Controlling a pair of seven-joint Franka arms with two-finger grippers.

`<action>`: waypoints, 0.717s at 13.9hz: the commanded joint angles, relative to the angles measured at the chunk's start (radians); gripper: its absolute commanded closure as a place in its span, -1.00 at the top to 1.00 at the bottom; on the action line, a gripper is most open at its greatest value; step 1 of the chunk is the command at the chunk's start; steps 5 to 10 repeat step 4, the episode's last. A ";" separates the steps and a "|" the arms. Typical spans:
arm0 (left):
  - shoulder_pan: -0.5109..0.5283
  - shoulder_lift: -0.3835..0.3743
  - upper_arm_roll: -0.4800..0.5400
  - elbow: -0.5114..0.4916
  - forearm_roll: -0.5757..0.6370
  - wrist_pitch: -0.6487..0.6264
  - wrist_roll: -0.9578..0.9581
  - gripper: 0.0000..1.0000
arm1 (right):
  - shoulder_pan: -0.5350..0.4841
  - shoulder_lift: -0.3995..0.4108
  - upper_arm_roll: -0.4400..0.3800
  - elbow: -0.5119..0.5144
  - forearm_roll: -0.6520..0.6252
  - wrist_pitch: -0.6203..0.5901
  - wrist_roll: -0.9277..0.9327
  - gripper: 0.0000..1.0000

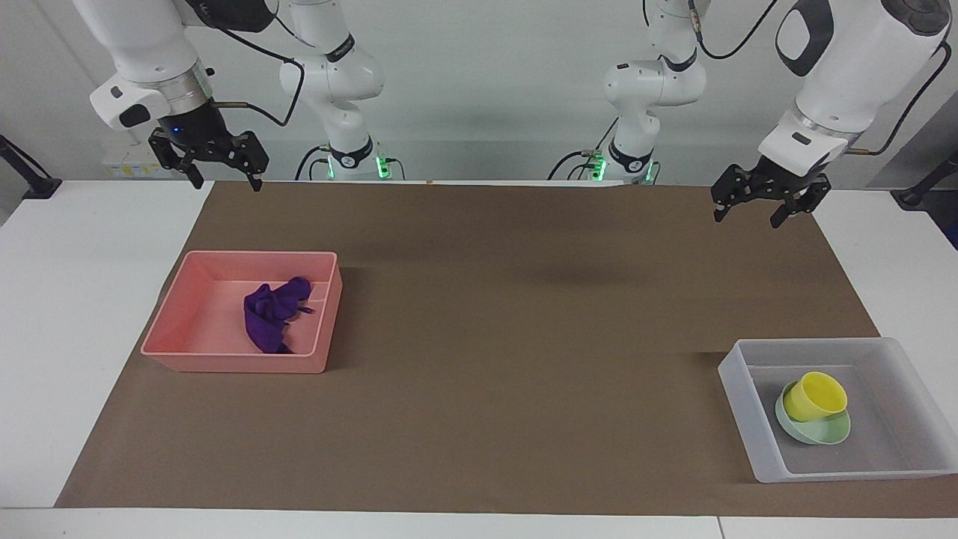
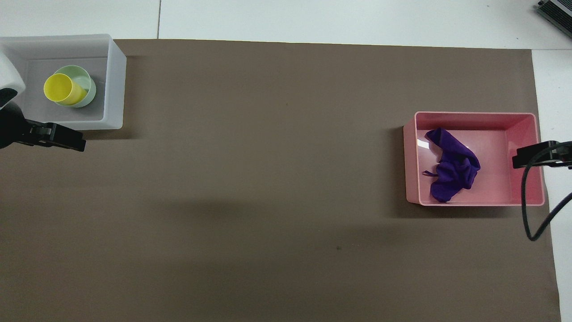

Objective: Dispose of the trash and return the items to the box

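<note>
Box holds cup (in bowl).

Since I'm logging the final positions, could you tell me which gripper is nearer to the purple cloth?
Right. The right gripper is raised at the pink tray's end, where the purple cloth lies; the left gripper hangs at the other end.

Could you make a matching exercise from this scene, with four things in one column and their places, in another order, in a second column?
Things:
1. purple cloth
2. yellow cup
3. green bowl
4. right gripper

Places:
A. on the bottom of the frosted white box
B. raised at the pink tray's outer end
C. in the pink tray
D. tilted, resting in the green bowl

Pairs: 1-C, 2-D, 3-A, 4-B
</note>
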 commanded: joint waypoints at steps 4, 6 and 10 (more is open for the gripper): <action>0.003 -0.013 -0.005 -0.004 0.022 -0.008 -0.014 1.00 | -0.003 -0.014 0.003 -0.018 0.040 -0.001 0.012 1.00; 0.003 -0.013 -0.005 -0.004 0.022 -0.008 -0.014 1.00 | -0.003 -0.014 0.003 -0.018 0.040 -0.001 0.012 1.00; 0.003 -0.013 -0.005 -0.004 0.022 -0.008 -0.014 1.00 | -0.003 -0.014 0.003 -0.018 0.040 -0.001 0.012 1.00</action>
